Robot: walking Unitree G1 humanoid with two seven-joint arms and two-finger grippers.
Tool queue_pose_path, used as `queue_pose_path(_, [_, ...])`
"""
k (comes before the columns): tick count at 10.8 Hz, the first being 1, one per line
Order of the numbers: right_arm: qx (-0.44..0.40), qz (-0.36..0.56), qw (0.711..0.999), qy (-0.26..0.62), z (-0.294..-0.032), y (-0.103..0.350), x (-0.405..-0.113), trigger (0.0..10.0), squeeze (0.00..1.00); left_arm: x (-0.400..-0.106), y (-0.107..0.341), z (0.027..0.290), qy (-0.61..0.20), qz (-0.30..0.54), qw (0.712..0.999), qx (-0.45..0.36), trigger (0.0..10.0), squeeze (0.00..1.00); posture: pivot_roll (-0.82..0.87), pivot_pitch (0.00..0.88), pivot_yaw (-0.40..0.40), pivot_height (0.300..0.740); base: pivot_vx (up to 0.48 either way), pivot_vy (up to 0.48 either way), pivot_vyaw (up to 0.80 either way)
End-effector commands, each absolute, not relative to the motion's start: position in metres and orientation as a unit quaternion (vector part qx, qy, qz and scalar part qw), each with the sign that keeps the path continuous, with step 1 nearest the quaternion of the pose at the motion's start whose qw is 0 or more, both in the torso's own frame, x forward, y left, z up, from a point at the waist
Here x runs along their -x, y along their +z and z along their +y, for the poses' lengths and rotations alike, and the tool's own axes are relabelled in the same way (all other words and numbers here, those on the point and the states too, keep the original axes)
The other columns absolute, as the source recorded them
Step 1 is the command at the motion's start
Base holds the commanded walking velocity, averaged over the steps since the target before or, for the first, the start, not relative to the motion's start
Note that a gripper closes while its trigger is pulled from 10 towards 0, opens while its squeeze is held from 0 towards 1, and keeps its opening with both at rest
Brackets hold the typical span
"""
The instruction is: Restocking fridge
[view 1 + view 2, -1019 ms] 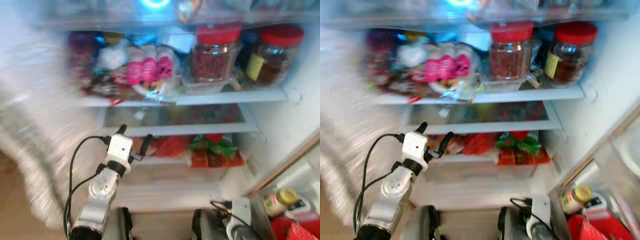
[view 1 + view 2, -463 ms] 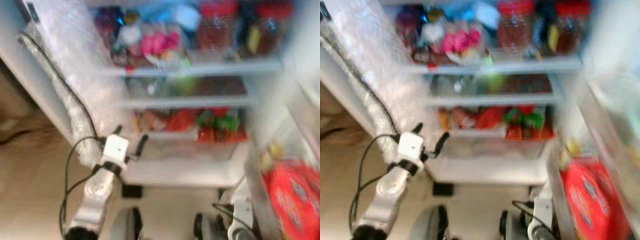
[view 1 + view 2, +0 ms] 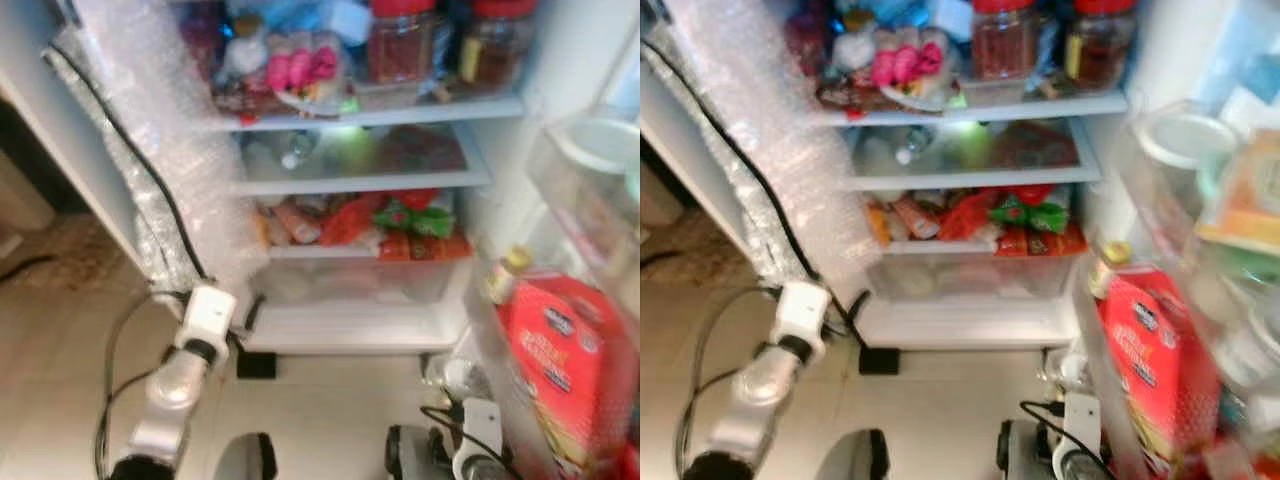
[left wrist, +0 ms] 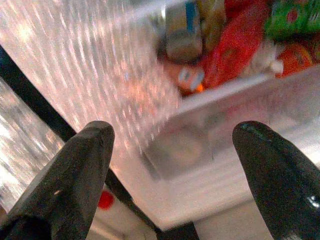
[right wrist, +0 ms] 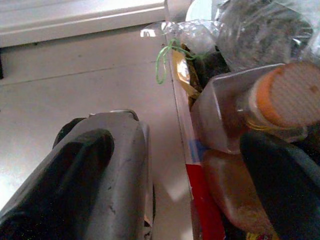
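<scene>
An open fridge stands ahead, shelves crowded — bare tile floor lies before it. The left gripper, fingers apart and empty, hovers near the bubble-wrapped left wall. The right gripper, fingers spread, hangs low beside an orange-capped bottle.

Head views motion-blurred. Red-lidded jars at 12 o'clock cut by top edge. Red box at 4 o'clock: label unreadable, cut by right edge. Drawer contents blurred behind frosted plastic. Right pincer finger bases cut by frame bottom.
</scene>
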State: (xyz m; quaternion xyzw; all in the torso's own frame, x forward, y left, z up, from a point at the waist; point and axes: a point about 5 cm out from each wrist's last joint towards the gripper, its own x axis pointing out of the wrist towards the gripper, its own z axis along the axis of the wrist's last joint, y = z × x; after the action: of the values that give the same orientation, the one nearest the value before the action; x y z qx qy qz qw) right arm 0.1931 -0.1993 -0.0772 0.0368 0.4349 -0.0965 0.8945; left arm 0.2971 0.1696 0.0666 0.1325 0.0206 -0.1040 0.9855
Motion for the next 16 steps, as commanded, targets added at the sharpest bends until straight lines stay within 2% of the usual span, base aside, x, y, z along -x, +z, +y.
queue_pose_path(1, [-0.051,0.496,0.863,-0.088,-0.187,-0.094,-0.163,10.0,0.0,-0.291,0.05,0.186,-0.072,0.065,0.988,-0.121,10.0,0.0,-0.01,0.079,0.066,0.586,0.0,0.0,0.0])
queue_pose_path(3, [-0.056,0.493,0.864,-0.088,-0.186,-0.094,-0.163,10.0,0.0,-0.274,0.01,0.208,-0.025,0.169,0.982,-0.078,10.0,0.0,-0.01,0.068,0.066,0.586,0.0,0.0,0.0])
queue_pose_path(5, [-0.059,0.491,0.865,-0.086,-0.184,-0.094,-0.163,10.0,0.0,-0.245,-0.028,0.23,0.045,0.291,0.956,-0.014,10.0,0.0,-0.01,0.061,0.066,0.586,0.0,0.399,0.0])
queue_pose_path(7, [-0.058,0.492,0.865,-0.085,-0.184,-0.094,-0.163,10.0,0.0,-0.223,-0.048,0.232,0.054,0.347,0.936,-0.016,10.0,0.0,-0.01,0.063,0.067,0.586,0.0,0.48,0.0])
queue_pose_path(12, [-0.067,0.49,0.864,-0.093,-0.185,-0.095,-0.162,10.0,0.0,-0.207,-0.061,0.227,0.054,0.387,0.92,-0.016,10.0,0.0,-0.02,0.087,0.068,0.591,0.0,0.48,0.0])
queue_pose_path(14, [-0.07,0.491,0.864,-0.088,-0.185,-0.095,-0.162,10.0,0.0,-0.206,-0.063,0.224,0.054,0.393,0.918,-0.018,10.0,0.0,-0.02,0.09,0.065,0.631,0.0,0.407,0.0])
queue_pose_path(16, [-0.071,0.491,0.864,-0.087,-0.185,-0.095,-0.162,10.0,0.0,-0.205,-0.067,0.214,0.047,0.406,0.912,-0.021,10.0,0.0,-0.02,0.091,0.065,0.676,0.0,0.0,0.0])
